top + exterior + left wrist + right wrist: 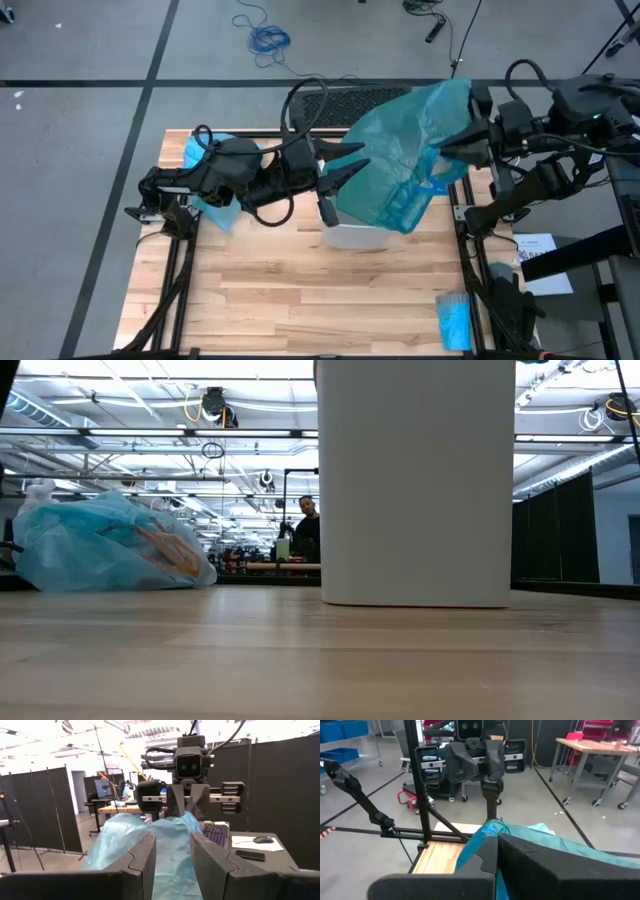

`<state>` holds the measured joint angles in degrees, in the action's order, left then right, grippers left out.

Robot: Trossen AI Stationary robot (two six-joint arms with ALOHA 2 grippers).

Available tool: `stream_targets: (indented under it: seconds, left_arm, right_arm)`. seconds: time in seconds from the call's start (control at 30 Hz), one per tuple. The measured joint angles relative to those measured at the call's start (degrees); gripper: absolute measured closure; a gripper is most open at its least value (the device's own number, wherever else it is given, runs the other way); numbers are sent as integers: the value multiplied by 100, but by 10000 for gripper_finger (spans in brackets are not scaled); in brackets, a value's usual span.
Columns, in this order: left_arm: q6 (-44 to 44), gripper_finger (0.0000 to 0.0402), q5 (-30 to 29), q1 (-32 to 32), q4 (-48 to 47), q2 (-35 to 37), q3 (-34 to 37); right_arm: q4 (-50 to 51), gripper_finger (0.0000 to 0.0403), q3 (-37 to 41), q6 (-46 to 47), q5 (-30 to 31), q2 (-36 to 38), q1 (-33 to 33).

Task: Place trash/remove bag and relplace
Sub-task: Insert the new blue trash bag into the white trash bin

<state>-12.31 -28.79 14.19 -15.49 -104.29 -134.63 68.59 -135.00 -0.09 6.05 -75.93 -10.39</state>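
Sky-blue bag (100, 550), trash (165, 555) inside, lying at table's (300, 300) left rear corner beneath left arm. Teal bag (400, 150) draped over white bin (415, 480), pinched tight by right gripper (452, 150). Left gripper (350, 168) at its opposite edge, fingers parted, not clamping.

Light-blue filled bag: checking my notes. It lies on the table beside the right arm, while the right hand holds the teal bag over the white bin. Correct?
No: the high view shows the light-blue filled bag beside the left arm. The right hand does hold the teal bag over the white bin.
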Motion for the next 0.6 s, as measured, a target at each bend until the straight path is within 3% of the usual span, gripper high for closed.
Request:
stream_targets:
  seconds: [0.47,0.6]
  left_arm:
    - [-3,284,-3,9,-101,0,0]
    - [-5,284,-3,8,-109,0,0]
  right_arm:
    - [-177,403,0,309,-46,-190,-422]
    - [-411,403,2,332,-301,-235,-552]
